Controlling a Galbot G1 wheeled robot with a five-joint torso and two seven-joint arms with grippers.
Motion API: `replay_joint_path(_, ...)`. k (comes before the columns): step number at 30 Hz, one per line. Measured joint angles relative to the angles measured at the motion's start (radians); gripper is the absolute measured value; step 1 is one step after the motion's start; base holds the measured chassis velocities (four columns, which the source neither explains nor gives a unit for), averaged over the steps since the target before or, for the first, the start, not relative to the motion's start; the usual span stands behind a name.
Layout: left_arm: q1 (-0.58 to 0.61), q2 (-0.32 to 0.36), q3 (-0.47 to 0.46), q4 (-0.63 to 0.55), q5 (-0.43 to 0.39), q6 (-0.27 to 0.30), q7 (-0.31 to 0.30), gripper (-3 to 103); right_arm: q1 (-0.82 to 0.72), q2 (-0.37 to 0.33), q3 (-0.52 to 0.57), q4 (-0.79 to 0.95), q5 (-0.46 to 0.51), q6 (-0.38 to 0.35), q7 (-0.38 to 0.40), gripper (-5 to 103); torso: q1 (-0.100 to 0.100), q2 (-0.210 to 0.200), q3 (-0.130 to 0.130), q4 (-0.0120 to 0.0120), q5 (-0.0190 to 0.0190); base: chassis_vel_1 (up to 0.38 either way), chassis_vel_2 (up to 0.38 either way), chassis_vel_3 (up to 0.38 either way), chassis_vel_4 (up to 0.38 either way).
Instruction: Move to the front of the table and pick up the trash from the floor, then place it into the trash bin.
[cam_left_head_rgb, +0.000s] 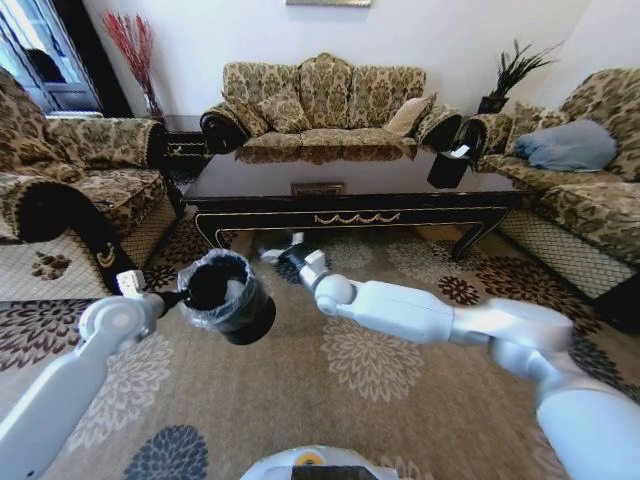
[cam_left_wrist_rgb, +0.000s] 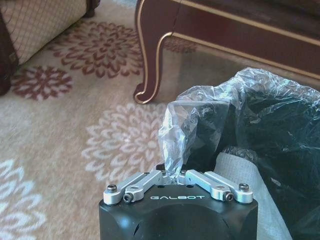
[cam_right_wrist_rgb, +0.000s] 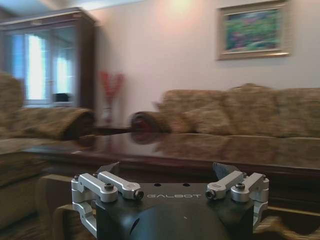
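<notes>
The robot stands in front of the table (cam_left_head_rgb: 350, 185), so I judge the driving part as done. The left gripper (cam_left_wrist_rgb: 172, 175) is closed on the ruffled plastic bag at the rim of the trash bin (cam_left_head_rgb: 228, 295) and holds the bin lifted above the carpet, on the robot's side of the table and toward its left end. Inside the bin something white is visible (cam_left_head_rgb: 233, 290) — it looks like tissue, so at least 1 piece of trash seems to be already inside, but I cannot say how many.

The right gripper (cam_right_wrist_rgb: 170, 187) is between the bin and the front edge of the table, raised to about the height of the table top, with its fingers (cam_right_wrist_rgb: 107, 186) spread apart and nothing between them. In the head view I see no trash on the carpet just in front of the table.

What is hard to make out: the floor under the table is in shadow, the right arm covers part of the carpet, and the right wrist view looks over the table top — not at the floor. So I cannot tell if a bottle or wrapper is left there.
</notes>
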Motion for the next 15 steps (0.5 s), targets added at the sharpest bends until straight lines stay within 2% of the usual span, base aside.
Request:
replay_joint_path(4,0.030,-0.044,0.013,0.005,0.042,-0.010,-0.016,3,-0.003,-0.064,0.120,-0.062,0.018,-0.003,-0.034,100,0.000,0.000,0.000,0.0004,-0.0001,0.000,0.000,0.000,0.000)
replay_joint_path(9,0.035,-0.069,0.028,0.029,0.074,-0.013,-0.022,3,-0.023,-0.126,0.209,-0.090,0.043,-0.002,-0.087,100,0.000,0.000,0.000,-0.0001,0.0001,0.000,0.000,0.000,0.000)
replay_joint_path(15,0.017,-0.092,0.043,0.065,0.091,-0.013,-0.018,3,-0.067,-0.167,0.254,-0.091,0.056,0.007,-0.123,100,0.000,0.000,0.000,0.0003,-0.0001,0.000,0.000,0.000,0.000)
